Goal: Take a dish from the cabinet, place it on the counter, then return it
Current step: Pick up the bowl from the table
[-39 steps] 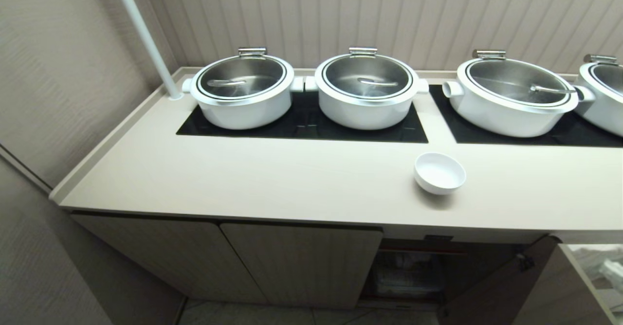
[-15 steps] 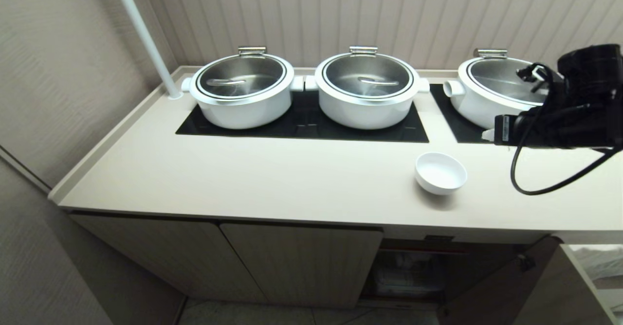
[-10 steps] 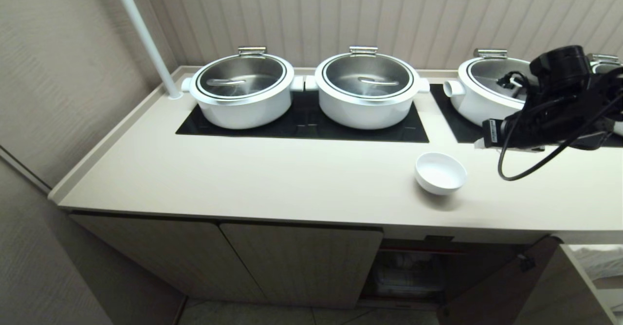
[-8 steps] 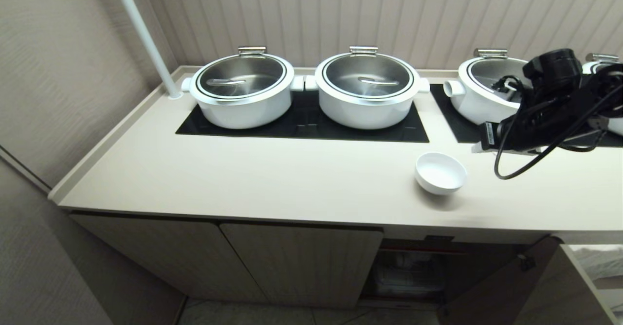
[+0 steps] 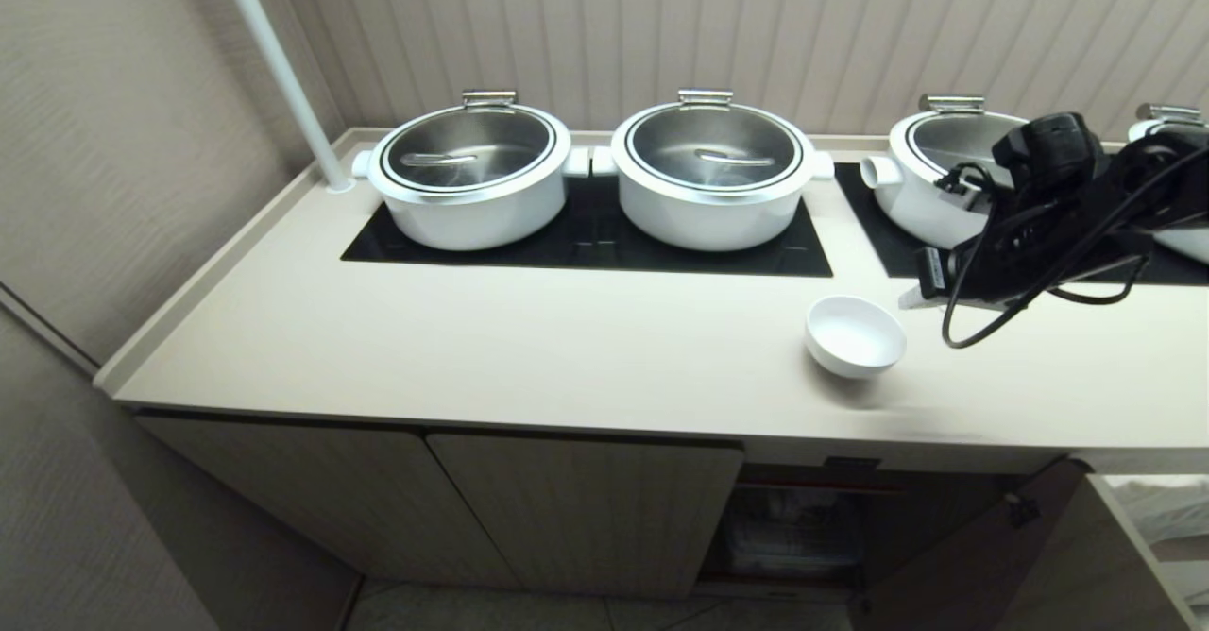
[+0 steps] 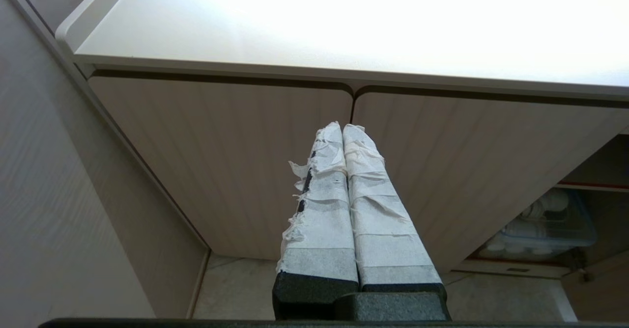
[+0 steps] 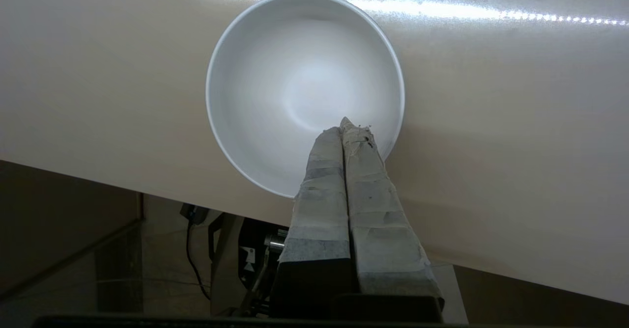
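On the counter (image 5: 529,348) stand four pots (image 5: 469,178) and one dish (image 5: 854,335); right gripper (image 7: 345,124) fingers pressed together above it.

Near rim of the dish (image 7: 295,82) behind the right hand (image 7: 346,124); cabinet (image 5: 793,527) contents indistinct

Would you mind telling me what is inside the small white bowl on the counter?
The bowl looks empty: bare white inside. The right gripper's shut fingers cover part of its near rim.
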